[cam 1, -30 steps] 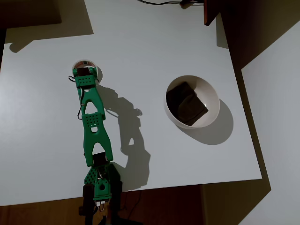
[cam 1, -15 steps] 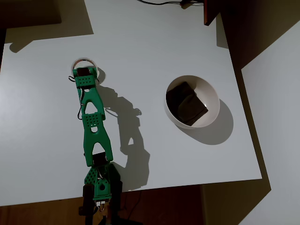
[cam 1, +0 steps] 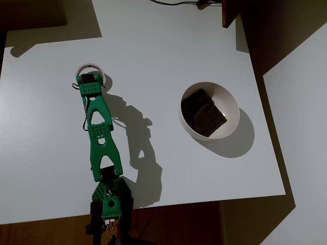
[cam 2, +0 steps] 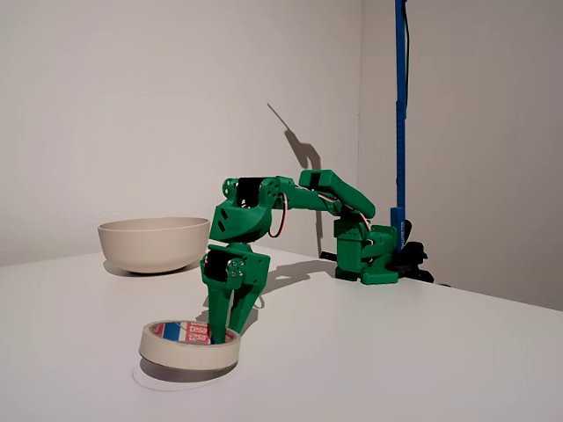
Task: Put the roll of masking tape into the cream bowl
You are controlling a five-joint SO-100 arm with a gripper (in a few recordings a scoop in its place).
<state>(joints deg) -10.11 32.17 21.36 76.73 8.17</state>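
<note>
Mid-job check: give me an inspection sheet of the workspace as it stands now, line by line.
Surface: white table, bare apart from the items below.
Job's things: roll of masking tape tilted in the gripper's hold; cream bowl apart from it.
Clutter: dark brown block inside the bowl.
Gripper: green gripper pointing down, one finger inside the tape's hole; it is closed on the tape's rim.
Cables: red and white wires along the arm; dark cable at the table's far edge.
Surroundings: plain wall, blue pole behind the arm's base.

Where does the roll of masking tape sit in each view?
Overhead view: roll of masking tape upper left, partly under the gripper.
Fixed view: bottom left foreground, gripper reaching into its hole.
Shared landmark: the cream bowl.
</note>
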